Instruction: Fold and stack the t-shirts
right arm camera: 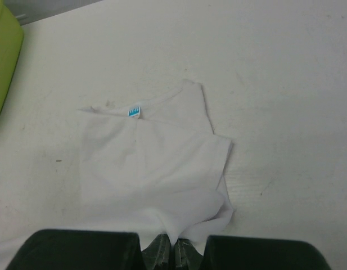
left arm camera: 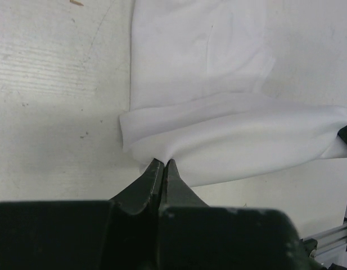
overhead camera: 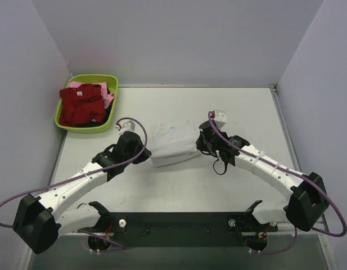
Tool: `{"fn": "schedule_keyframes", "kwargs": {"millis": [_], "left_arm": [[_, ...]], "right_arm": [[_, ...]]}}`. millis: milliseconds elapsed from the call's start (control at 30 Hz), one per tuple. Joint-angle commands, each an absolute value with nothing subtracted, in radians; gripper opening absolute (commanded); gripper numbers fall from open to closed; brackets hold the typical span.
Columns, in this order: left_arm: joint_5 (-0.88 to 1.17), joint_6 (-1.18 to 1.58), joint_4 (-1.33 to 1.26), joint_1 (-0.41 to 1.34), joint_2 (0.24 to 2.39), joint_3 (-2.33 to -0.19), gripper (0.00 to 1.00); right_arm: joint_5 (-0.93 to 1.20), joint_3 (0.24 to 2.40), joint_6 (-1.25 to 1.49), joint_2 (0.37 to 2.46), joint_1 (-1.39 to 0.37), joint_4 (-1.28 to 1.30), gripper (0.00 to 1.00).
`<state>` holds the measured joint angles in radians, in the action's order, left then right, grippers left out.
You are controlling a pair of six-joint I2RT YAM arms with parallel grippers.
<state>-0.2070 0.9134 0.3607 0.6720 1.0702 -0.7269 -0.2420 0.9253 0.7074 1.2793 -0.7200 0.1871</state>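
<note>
The left gripper (left arm camera: 163, 163) is clamping a doubled edge of the white t-shirt (left arm camera: 218, 135) at its fingertips, and the right gripper (right arm camera: 172, 243) is nipping the opposite corner, probably so the fold carries over evenly. The dark red t-shirt (overhead camera: 81, 104) is sitting in the basin (overhead camera: 86, 129), well beyond the left fingers.

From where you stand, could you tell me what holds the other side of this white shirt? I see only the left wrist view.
Observer: The right end effector is shut on the opposite edge of the white shirt.
Operator: Thank you. Are more shirts waiting?
Observer: Yes, a dark red shirt and a pink shirt sit in a green basin at the far left corner of the table.
Operator: And where is the neck label?
Observer: The blue label lies on the white shirt's far half.
</note>
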Motion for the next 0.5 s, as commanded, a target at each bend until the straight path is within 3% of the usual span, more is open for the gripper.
{"fn": "schedule_keyframes", "kwargs": {"millis": [0, 467], "left_arm": [[-0.134, 0.858, 0.232, 0.617, 1.143, -0.807, 0.0], [-0.035, 0.802, 0.175, 0.482, 1.518, -1.086, 0.0]], "right_arm": [[-0.193, 1.014, 0.66, 1.373, -0.663, 0.149, 0.0], [-0.084, 1.216, 0.661, 1.606, -0.516, 0.081, 0.0]]}}
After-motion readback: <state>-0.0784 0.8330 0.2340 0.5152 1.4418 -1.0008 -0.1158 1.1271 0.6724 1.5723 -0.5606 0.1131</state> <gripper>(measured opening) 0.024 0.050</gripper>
